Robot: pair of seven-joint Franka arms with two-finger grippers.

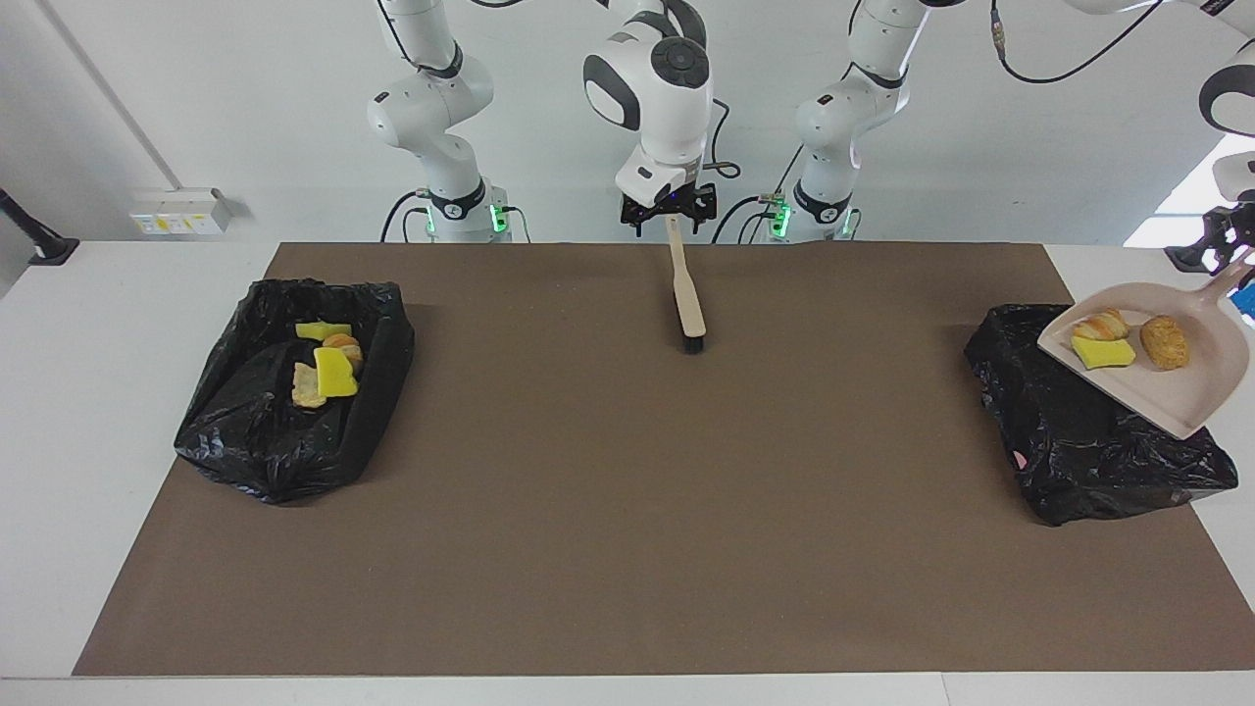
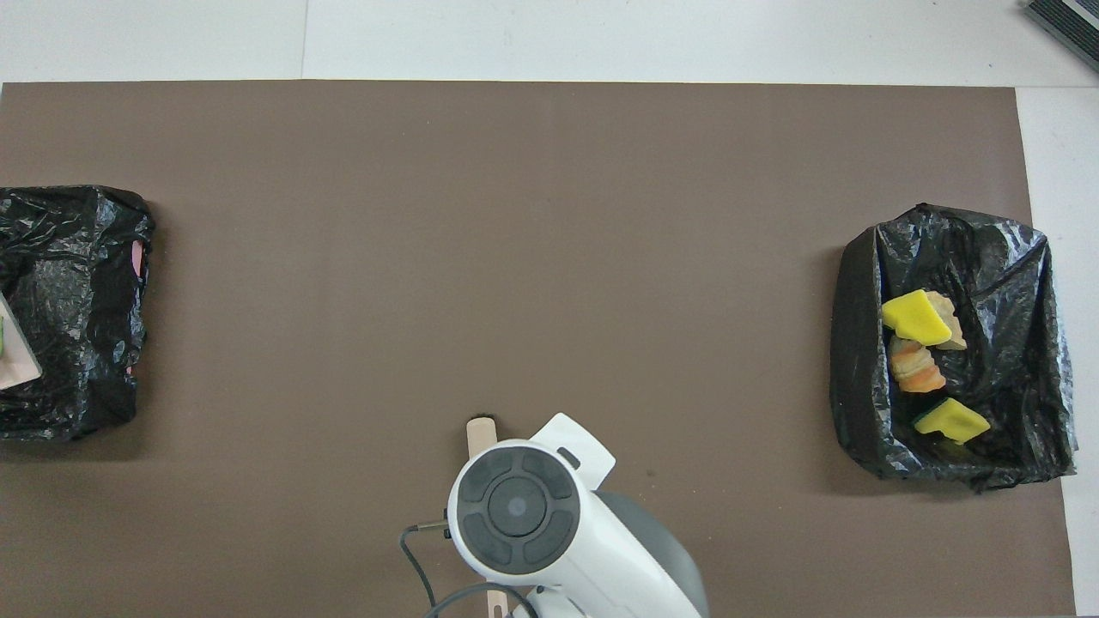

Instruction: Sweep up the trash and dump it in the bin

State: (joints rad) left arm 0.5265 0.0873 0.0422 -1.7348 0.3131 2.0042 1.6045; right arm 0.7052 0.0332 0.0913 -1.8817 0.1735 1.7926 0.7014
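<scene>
A beige dustpan (image 1: 1177,392) hangs tilted over the black-lined bin (image 1: 1079,451) at the left arm's end of the table. My left gripper (image 1: 1240,253) is shut on its handle at the picture's edge. In the pan lie trash scraps: a striped bread lump (image 1: 1098,323), a yellow sponge piece (image 1: 1103,353) and a brown crusty lump (image 1: 1165,341). Overhead, only a sliver of the dustpan (image 2: 19,360) shows over that bin (image 2: 69,300). My right gripper (image 1: 670,218) stands open above the brush (image 1: 688,304), whose bristles rest on the mat.
A second black-lined bin (image 1: 284,402) sits at the right arm's end and holds several yellow and tan scraps (image 1: 331,371); overhead this second bin (image 2: 1013,257) shows them too. A brown mat (image 1: 627,510) covers the table. The right arm's wrist (image 2: 515,506) hides most of the brush overhead.
</scene>
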